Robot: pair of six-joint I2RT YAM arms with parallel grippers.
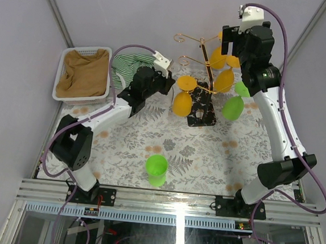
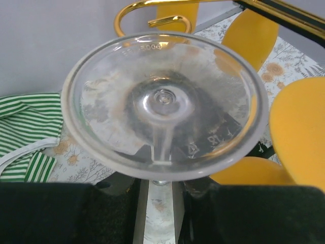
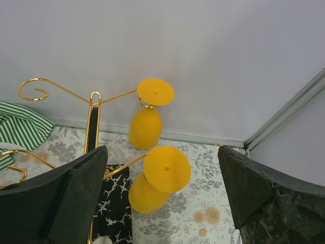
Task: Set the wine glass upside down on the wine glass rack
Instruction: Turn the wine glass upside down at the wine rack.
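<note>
Left gripper: left of wine glass rack, clamped on wine glass stem.
Right gripper: high over rack's far-right side, jaws spread, empty.

Looks like a robot lab, not a home. Plain grey walls close around one small table with a leafy cloth. Metal rails along the near edge, two robot arms bolted there, purple cables looping off them.
</note>
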